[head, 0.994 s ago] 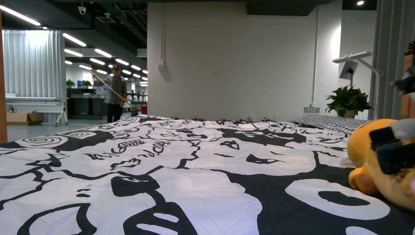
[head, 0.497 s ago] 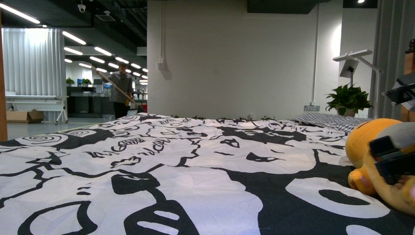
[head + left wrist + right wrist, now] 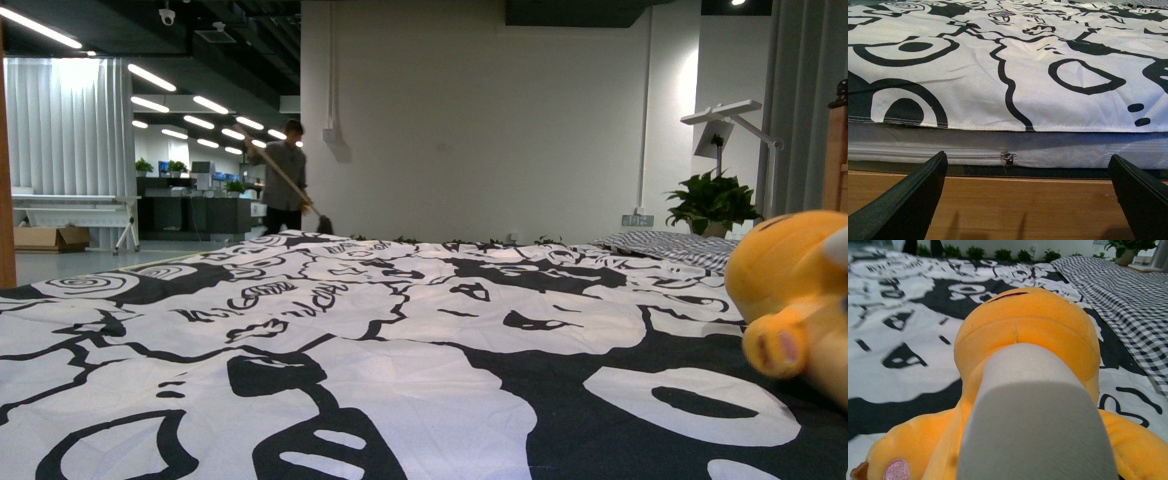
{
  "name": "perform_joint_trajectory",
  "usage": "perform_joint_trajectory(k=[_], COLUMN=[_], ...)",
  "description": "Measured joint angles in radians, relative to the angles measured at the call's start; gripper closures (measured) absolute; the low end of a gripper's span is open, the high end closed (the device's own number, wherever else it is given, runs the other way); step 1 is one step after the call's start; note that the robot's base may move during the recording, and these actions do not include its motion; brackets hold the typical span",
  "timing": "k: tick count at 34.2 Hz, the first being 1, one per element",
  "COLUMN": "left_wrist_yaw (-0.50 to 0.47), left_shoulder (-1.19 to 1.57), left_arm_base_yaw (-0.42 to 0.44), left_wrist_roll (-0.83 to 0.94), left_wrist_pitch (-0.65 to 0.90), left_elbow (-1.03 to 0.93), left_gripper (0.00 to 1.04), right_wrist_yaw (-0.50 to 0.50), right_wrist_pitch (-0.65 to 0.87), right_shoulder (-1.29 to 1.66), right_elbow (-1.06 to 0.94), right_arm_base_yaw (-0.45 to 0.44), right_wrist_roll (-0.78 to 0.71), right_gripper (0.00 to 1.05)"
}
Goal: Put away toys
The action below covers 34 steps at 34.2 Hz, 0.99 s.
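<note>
Left claw (image 3: 1026,162) wide open, empty. Right claw (image 3: 1032,410) clamped on plush toy (image 3: 795,275).

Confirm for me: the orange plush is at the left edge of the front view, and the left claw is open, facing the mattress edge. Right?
Not quite. The orange plush is at the right edge of the front view, not the left. The rest holds: the left wrist view shows the left claw open, facing the mattress edge.

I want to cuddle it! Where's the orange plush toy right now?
In the front view the orange plush toy is at the far right of the black-and-white bedspread, nearer the camera than the checkered pillow.
</note>
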Motion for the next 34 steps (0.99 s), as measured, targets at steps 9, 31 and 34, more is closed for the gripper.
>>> perform_joint_trajectory(k=[9, 31, 34], left_wrist_yaw=[0.0, 0.0, 0.0], left_shoulder=[0.0, 0.0, 0.0], left_arm_base_yaw=[0.0, 0.0, 0.0], left_wrist_roll=[0.0, 0.0, 0.0], left_wrist_pitch=[0.0, 0.0, 0.0], left_elbow=[0.0, 0.0, 0.0], left_gripper=[0.06, 0.06, 0.06], right_wrist_yaw=[-0.114, 0.232, 0.297], right_wrist_pitch=[-0.065, -0.266, -0.222], right_shoulder=[-0.293, -0.964, -0.991], right_elbow=[-0.132, -0.514, -0.592], right_arm_base_yaw=[-0.047, 0.35, 0.418], right_wrist_roll=[0.28, 0.211, 0.197], right_gripper=[0.91, 0.91, 0.91])
